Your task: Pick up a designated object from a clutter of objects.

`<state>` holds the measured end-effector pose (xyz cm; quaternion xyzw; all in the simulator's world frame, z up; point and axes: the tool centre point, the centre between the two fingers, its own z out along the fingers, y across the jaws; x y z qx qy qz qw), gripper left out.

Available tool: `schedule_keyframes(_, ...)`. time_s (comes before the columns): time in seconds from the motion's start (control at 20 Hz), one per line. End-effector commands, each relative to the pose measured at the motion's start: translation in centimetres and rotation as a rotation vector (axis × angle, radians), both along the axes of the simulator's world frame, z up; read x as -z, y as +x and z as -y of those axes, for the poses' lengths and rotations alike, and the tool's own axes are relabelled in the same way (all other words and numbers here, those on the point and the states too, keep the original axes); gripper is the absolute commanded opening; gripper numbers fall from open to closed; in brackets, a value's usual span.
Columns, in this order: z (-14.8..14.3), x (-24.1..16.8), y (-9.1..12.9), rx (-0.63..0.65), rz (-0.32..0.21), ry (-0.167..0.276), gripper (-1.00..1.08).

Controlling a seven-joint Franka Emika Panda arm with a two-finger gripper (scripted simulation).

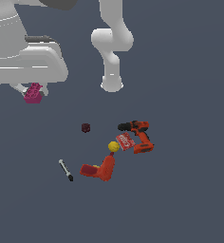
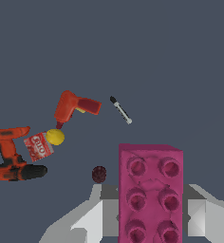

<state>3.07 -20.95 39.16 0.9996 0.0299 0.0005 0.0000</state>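
Gripper [image 1: 34, 91]: upper left of the exterior view, fingers closed against the two sides of the pink brick [image 1: 33, 93], holding it.
Pink brick: in the grip, studs showing in the wrist view [image 2: 150, 194], well apart from the other items.
Dark cube [image 1: 86, 127]: alone, nearest the brick.
Drill [image 1: 138, 135]: lying right of centre in the exterior view.
Red box [image 1: 126, 141]: against the drill.
Yellow ball [image 1: 114, 146]: just beside the box.
Red-orange tool [image 1: 100, 169]: below the ball.
Marker pen [image 1: 65, 170]: apart, at the exterior view's left.
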Motion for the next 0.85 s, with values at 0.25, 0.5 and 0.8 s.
schedule_keyframes(0.25, 1.5, -3.2, 0.9, -0.001, -0.001, 0.0, -1.0)
schedule_keyframes(0.5, 2.1, -4.3, 1.2, -0.001, -0.001, 0.0, -1.0)
schedule_keyframes(0.8, 2.3, -4.6, 1.3, -0.001, -0.001, 0.0, -1.0)
